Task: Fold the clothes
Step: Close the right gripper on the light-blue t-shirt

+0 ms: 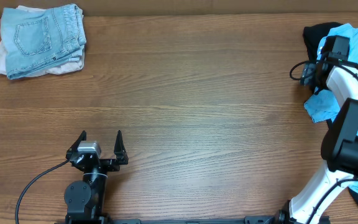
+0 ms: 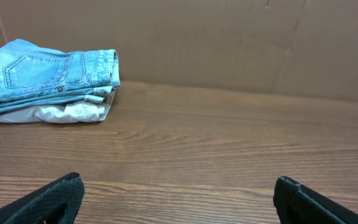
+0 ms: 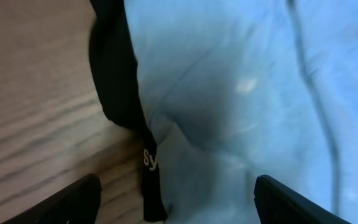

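Observation:
A light sky-blue T-shirt (image 1: 324,106) lies crumpled at the table's right edge, mixed with a black shirt (image 1: 316,35) at the far right corner. My right arm reaches over this pile, and the right gripper is hidden under the wrist in the overhead view. In the right wrist view the right gripper (image 3: 176,199) is open just above the blue T-shirt (image 3: 247,93) and a strip of the black shirt (image 3: 114,74) with white letters. My left gripper (image 1: 99,147) is open and empty near the front edge, and its tips also show in the left wrist view (image 2: 179,199).
A folded pair of light blue jeans (image 1: 42,34) lies on a folded white garment (image 1: 64,64) at the far left corner; both show in the left wrist view (image 2: 48,71). A cardboard wall (image 2: 229,43) stands behind the wooden table (image 1: 197,93).

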You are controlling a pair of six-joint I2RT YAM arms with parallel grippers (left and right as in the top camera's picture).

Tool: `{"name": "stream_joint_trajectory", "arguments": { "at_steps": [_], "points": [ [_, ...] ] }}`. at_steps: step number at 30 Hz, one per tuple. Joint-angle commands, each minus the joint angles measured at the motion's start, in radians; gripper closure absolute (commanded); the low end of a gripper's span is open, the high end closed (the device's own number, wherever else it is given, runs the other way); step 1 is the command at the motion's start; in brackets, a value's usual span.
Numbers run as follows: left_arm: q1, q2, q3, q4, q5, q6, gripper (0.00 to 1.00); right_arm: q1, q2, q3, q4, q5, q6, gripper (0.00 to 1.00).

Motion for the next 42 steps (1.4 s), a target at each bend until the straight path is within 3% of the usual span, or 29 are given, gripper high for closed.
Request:
{"name": "stream_joint_trajectory", "arguments": {
  "at_steps": [1, 7, 16, 18, 22, 24, 31, 36, 38, 40, 42],
  "points": [
    [0.005, -0.010, -0.004, -0.002, -0.006, 0.019, 0.00, -0.017, 0.025, 0.008, 0.005, 0.021, -0.001, 0.18],
    [0.005, -0.010, -0.004, -0.002, -0.006, 0.019, 0.00, -0.042, 0.029, 0.008, 0.004, 0.067, 0.000, 0.30],
    [0.005, -0.010, -0.004, -0.002, -0.006, 0.019, 0.00, -0.058, 0.029, 0.009, 0.013, 0.072, 0.000, 0.59],
    [0.005, -0.010, -0.004, -0.002, -0.006, 0.018, 0.00, -0.058, 0.029, 0.012, 0.016, 0.072, 0.000, 0.58],
    [0.005, -0.010, -0.004, -0.002, -0.006, 0.019, 0.00, -0.055, 0.029, 0.029, 0.009, 0.068, 0.000, 0.39],
    [0.005, -0.010, -0.004, -0.002, -0.006, 0.019, 0.00, -0.053, 0.028, 0.042, -0.003, 0.068, 0.001, 0.35],
    [0.005, -0.010, -0.004, -0.002, -0.006, 0.019, 0.00, -0.044, 0.008, 0.080, -0.032, 0.010, 0.004, 0.35],
    [0.005, -0.010, -0.004, -0.002, -0.006, 0.019, 0.00, -0.044, -0.002, 0.088, -0.037, -0.004, 0.004, 0.54],
    [0.005, -0.010, -0.004, -0.002, -0.006, 0.019, 0.00, -0.046, -0.002, 0.087, -0.043, -0.004, 0.004, 0.56],
    [0.005, -0.010, -0.004, -0.002, -0.006, 0.019, 0.00, -0.047, -0.002, 0.087, -0.042, -0.004, 0.004, 0.55],
    [0.005, -0.010, -0.004, -0.002, -0.006, 0.019, 0.00, -0.047, -0.002, 0.087, -0.043, -0.004, 0.004, 0.37]
  ]
}}
